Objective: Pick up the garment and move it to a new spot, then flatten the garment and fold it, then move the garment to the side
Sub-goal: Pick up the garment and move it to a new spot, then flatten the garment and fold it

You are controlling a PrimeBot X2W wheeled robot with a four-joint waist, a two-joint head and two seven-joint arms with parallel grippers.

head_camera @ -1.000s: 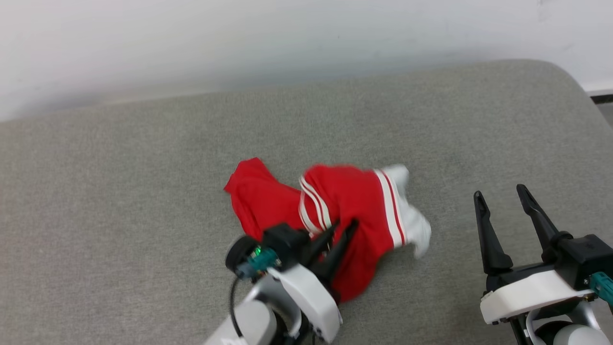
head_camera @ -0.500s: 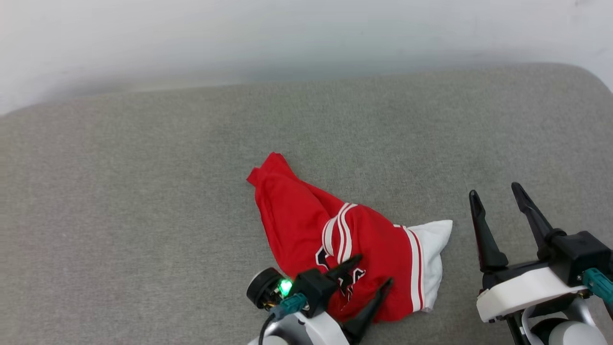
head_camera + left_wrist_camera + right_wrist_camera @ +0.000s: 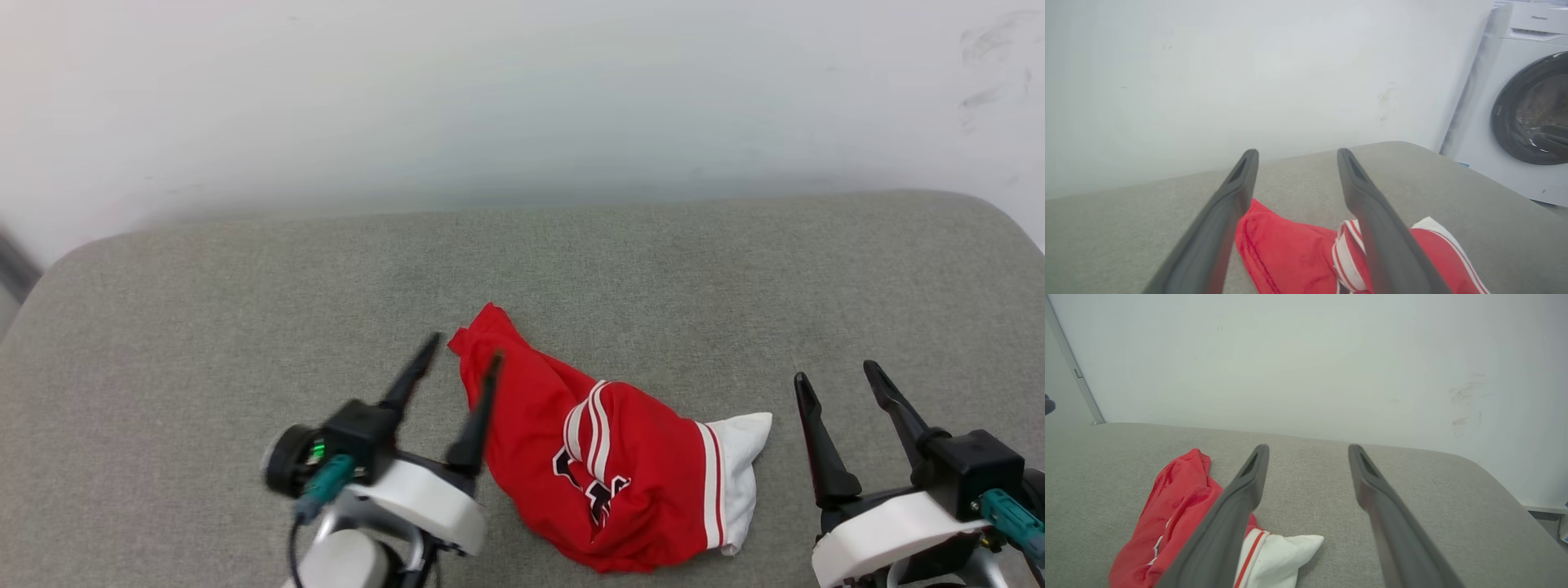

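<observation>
Garment (image 3: 620,482) lies in a crumpled heap on the grey fabric-covered counter (image 3: 245,310), toward the near edge and between the two arms. Its red body is bunched into a ridge that runs away from the robot. The white sleeve (image 3: 735,465) spills out toward the right side, and the black print (image 3: 596,486) is half buried in a fold beside the striped trim (image 3: 592,425). Nothing is spread flat yet, so by my reading the flattening step is the one in hand.

The left pincer (image 3: 463,349) hangs at the far red tip of the heap with its fingers spread and nothing between them. The left wrist view looks out past both fingers at the wall, with red cloth low in view; the pincer has let go and is drawing up and away to the left. The head view smears this pincer, so I cannot say whether its inner finger brushes the red edge.

The right pincer (image 3: 834,373) is likewise released and empty. It is held near the sleeve but apart from it, a sensible waiting place for catching the opposite end so the two can pull the cloth taut.

Bare counter on every side leaves room to spread the garment. The folds hide which edge is hem and which is collar, so a blind grab may lift two layers at once.
</observation>
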